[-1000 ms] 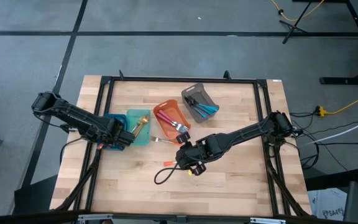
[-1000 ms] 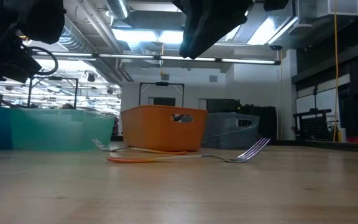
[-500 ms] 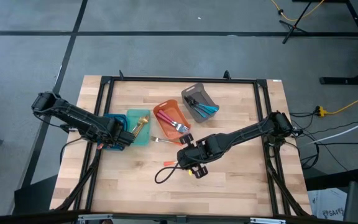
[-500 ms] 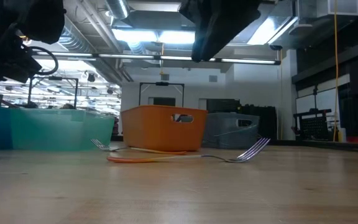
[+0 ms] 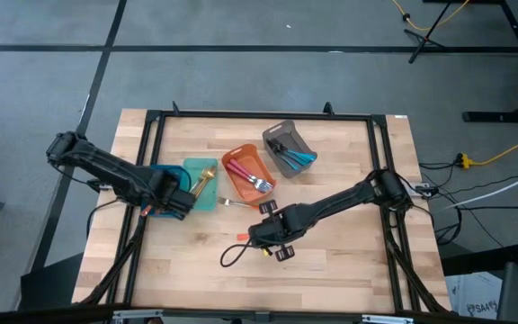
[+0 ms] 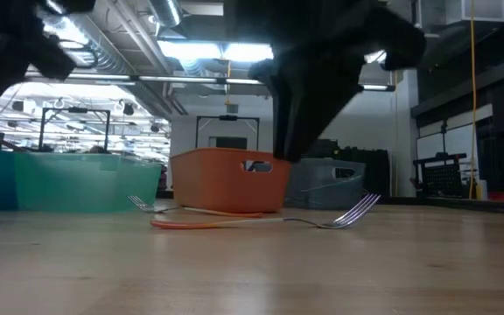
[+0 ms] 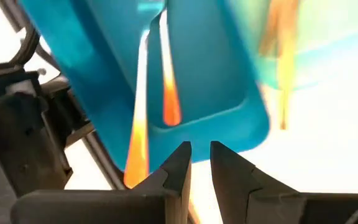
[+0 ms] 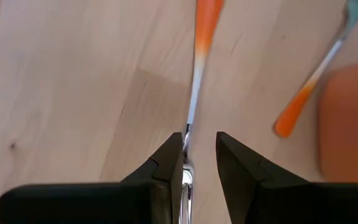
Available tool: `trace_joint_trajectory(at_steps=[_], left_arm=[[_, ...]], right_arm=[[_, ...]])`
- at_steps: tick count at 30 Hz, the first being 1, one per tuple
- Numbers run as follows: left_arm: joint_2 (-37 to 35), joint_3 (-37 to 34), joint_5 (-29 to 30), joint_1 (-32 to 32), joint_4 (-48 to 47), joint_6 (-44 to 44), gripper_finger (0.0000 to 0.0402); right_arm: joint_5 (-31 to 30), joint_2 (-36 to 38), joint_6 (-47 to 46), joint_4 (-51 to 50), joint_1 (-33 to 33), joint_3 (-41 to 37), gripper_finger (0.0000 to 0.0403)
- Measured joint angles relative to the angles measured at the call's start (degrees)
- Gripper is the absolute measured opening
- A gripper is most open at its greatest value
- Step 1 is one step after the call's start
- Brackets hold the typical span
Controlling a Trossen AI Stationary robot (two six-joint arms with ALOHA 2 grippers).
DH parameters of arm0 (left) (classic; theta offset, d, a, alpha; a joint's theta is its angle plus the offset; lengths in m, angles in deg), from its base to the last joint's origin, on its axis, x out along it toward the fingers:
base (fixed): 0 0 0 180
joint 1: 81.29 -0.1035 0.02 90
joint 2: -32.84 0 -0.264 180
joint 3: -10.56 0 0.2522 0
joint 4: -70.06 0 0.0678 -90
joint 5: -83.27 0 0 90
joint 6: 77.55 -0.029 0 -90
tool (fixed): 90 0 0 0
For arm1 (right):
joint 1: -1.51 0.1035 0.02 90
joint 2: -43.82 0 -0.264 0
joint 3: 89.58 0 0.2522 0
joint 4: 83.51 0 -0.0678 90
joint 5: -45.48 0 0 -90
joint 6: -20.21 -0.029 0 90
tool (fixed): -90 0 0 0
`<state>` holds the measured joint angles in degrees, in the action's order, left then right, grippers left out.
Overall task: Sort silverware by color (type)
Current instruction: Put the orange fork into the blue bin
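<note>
The right hand point(image 8: 199, 155) hangs low over the wooden bench point(image 5: 349, 261), its fingers a narrow gap apart astride the metal neck of an orange-handled fork point(image 8: 199, 59) lying flat on the wood near the orange bin point(image 5: 248, 173). A second orange-handled fork point(image 8: 312, 87) lies just beside that bin. The left hand point(image 7: 196, 163), fingers narrowly parted and holding nothing, hovers over the blue bin point(image 7: 194, 62), where two orange-handled pieces point(image 7: 169, 93) lie. More silverware fills the grey bin point(image 5: 288, 148) and teal bin point(image 5: 200, 184).

Right tool point(image 8: 200, 163) low, fingers slightly parted; left tool point(image 7: 199, 163) likewise.
</note>
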<state>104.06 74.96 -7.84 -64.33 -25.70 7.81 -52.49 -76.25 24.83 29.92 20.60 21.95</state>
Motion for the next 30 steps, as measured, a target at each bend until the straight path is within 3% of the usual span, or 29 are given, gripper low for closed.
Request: trace_joint_trajectory(at_steps=[8,23,30], left_arm=[[0.0,4.89,5.57,2.51,0.23,0.05,0.0053],[0.0,4.97,6.64,3.13,0.78,1.52,0.0053],[0.0,4.97,9.92,3.91,0.87,1.52,0.0053]], right_arm=[[1.26,-2.85,-0.37,0.58,-0.07,0.0,0.0085],[6.06,-4.86,-0.76,1.94,-1.6,0.04,0.0085],[5.1,-4.9,-0.74,1.99,-1.55,0.02,0.0085]])
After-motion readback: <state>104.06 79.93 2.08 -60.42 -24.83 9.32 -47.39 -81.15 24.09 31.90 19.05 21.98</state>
